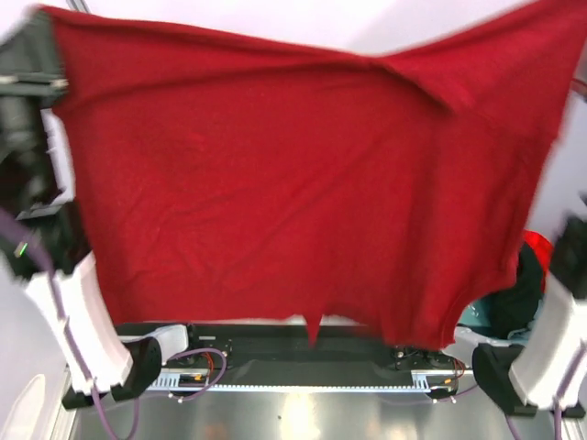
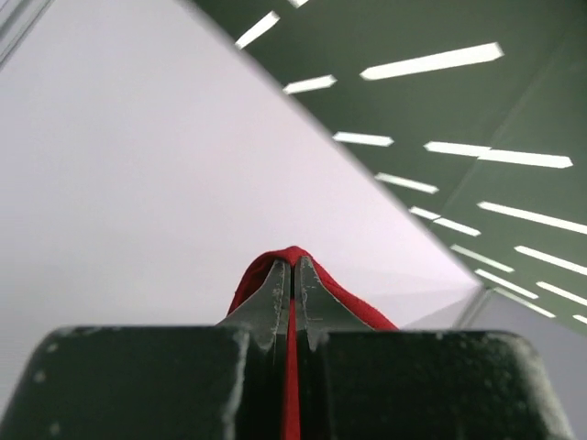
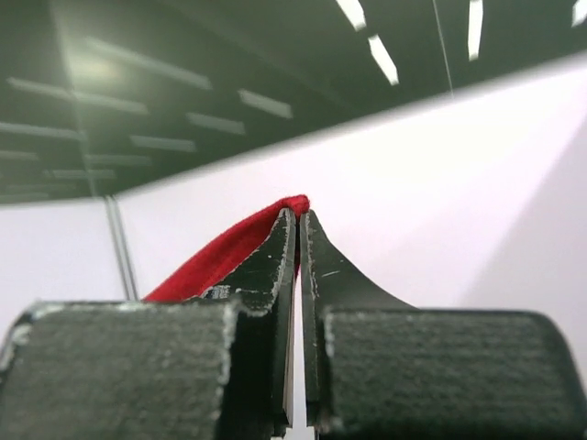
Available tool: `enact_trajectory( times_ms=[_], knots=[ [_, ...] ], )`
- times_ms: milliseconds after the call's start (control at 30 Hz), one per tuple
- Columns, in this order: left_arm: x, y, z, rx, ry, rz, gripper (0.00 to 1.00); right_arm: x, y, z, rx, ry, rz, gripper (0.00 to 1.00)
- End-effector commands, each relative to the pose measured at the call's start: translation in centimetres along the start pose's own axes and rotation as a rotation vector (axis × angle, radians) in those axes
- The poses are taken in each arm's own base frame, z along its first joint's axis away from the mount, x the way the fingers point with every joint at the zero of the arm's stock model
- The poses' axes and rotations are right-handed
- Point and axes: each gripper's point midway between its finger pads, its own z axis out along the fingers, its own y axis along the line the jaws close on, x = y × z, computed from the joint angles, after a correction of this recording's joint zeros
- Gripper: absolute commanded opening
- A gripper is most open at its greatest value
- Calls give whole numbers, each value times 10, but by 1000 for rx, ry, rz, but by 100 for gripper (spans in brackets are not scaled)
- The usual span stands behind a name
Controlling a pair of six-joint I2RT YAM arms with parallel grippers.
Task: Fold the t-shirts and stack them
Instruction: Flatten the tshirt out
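A dark red t-shirt point(image 1: 303, 183) hangs spread wide in the air, filling most of the top view and hiding the table behind it. Its upper corners are pinched by both grippers, and its lower edge dangles just above the arm bases. My left gripper point(image 2: 293, 261) is shut on a fold of the red cloth point(image 2: 358, 307), which wraps over both fingertips. My right gripper point(image 3: 299, 220) is shut on another edge of the red cloth point(image 3: 220, 257), which trails off to the left. Both wrist cameras point up at the wall and ceiling.
At the right edge, partly behind the hanging shirt, lies a heap of other shirts: bright red point(image 1: 539, 246), black point(image 1: 518, 293) and pale grey-blue point(image 1: 472, 316). The left arm point(image 1: 83, 312) and right arm point(image 1: 559, 339) rise at either side.
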Motion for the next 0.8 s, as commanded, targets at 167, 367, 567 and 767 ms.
enact_trajectory(
  times_ms=[167,367,567,767],
  knots=[
    [161,196,21,-294,282,37,0,215,-105,15,164,338,60,0],
    [293,321,-13,-436,515,-36,0,361,-166,-30,236,585,67,0],
    [399,405,-19,-504,685,-51,0,511,-221,-78,268,836,107,0],
    [438,422,14,-494,714,-77,0,571,-241,-79,290,921,143,0]
  ],
)
